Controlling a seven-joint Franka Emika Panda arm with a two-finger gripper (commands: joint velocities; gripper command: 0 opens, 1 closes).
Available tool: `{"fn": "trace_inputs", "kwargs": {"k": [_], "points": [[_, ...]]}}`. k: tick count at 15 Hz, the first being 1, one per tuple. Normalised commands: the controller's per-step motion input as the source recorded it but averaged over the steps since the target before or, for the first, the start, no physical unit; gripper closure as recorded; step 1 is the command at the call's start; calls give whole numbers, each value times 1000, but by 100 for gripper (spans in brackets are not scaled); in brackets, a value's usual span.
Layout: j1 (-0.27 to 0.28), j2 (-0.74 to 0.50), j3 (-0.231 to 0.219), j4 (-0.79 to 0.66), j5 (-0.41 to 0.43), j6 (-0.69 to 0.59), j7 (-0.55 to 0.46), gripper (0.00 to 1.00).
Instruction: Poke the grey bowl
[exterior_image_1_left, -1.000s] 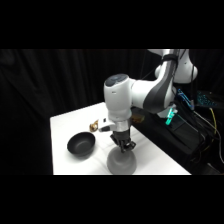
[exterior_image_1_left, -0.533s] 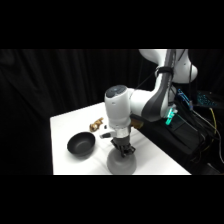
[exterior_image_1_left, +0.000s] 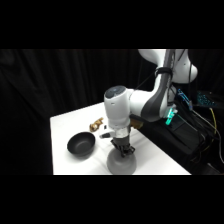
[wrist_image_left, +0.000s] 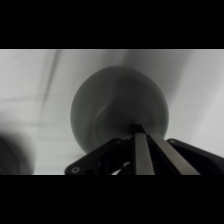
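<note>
Right now I am watching the grey bowl (exterior_image_1_left: 122, 163) sitting at the near edge of the white table (exterior_image_1_left: 65, 125), directly under the gripper (exterior_image_1_left: 123, 153). From the side, the arm is coming down from the upper right and its wrist is pointing straight at the bowl, with the gripper's black tip meeting the bowl's top; I am reading that as touching, though the join itself is too dark for me to be sure.

Through the wrist camera I am seeing the grey bowl (wrist_image_left: 119, 111) filling the middle of the view as a rounded dome, so it appears to be lying rim down. The gripper (wrist_image_left: 141, 131) is rising from the bottom edge, and its two metal fingers (wrist_image_left: 142, 155) are lying pressed side by side with no gap between them, gripping nothing. Their tips are ending over the lower middle of the bowl's surface.

To the left of the grey bowl in the side view, a black bowl (exterior_image_1_left: 81, 145) is standing apart from it, open side up. Behind the gripper, a small brass-coloured object (exterior_image_1_left: 96, 124) is resting farther back on the table, clear of both bowls.
</note>
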Motion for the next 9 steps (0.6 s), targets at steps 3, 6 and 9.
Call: {"fn": "trace_inputs", "kwargs": {"k": [3, 6, 9], "points": [[-93, -329, 55, 82, 113, -446, -196, 71], [-73, -304, 14, 110, 117, -411, -217, 56], [-32, -234, -26, 145, 97, -383, -160, 22]]}}
